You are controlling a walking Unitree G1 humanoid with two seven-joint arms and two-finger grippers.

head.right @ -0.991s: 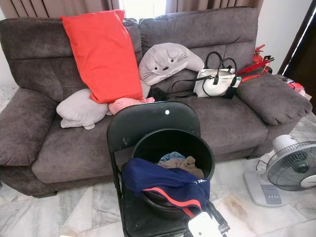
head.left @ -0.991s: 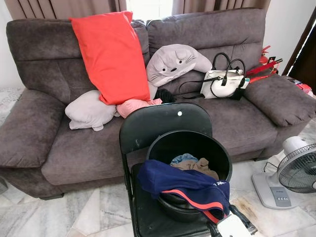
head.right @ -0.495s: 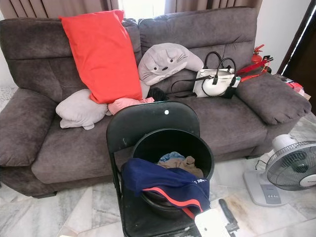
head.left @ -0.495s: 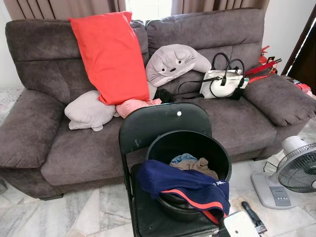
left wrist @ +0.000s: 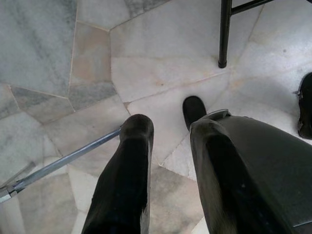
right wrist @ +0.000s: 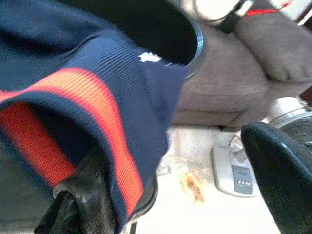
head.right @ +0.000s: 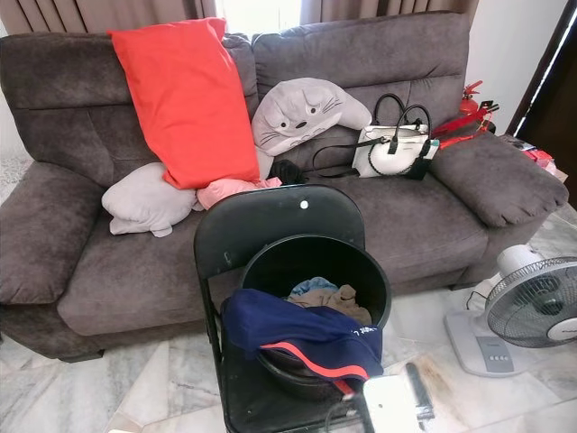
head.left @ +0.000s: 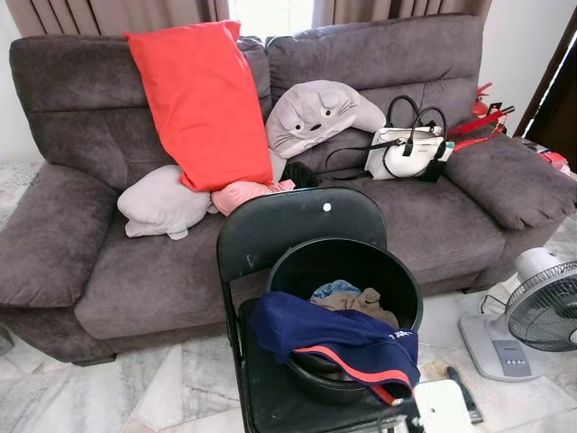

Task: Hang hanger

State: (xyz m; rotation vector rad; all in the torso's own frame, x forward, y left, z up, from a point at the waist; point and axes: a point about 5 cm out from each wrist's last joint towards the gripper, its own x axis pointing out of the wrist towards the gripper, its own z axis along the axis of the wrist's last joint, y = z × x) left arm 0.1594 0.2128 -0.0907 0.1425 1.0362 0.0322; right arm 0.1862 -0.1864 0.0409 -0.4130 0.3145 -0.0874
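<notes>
A navy garment with an orange stripe (head.left: 338, 338) hangs over the front rim of a black bucket (head.left: 397, 280) that stands on a black folding chair (head.left: 297, 221). My right gripper (head.left: 448, 399) is low at the chair's front right corner, just below the garment's hem. In the right wrist view it is open: one finger (right wrist: 85, 192) sits under the striped hem (right wrist: 105, 126), the other finger (right wrist: 282, 165) stands far off beside it. My left gripper (left wrist: 168, 129) hangs open over the marble floor. I make out no hanger.
A grey sofa (head.left: 135, 271) behind the chair carries a red cushion (head.left: 198, 99), plush pillows and a white handbag (head.left: 410, 149). A floor fan (head.left: 541, 316) stands at the right. A thin metal bar (left wrist: 58, 163) and a chair leg (left wrist: 224, 34) are near my left gripper.
My right gripper has shifted a little to the right along the chair's front corner and turned. The garment, the bucket and the chair have not moved.
</notes>
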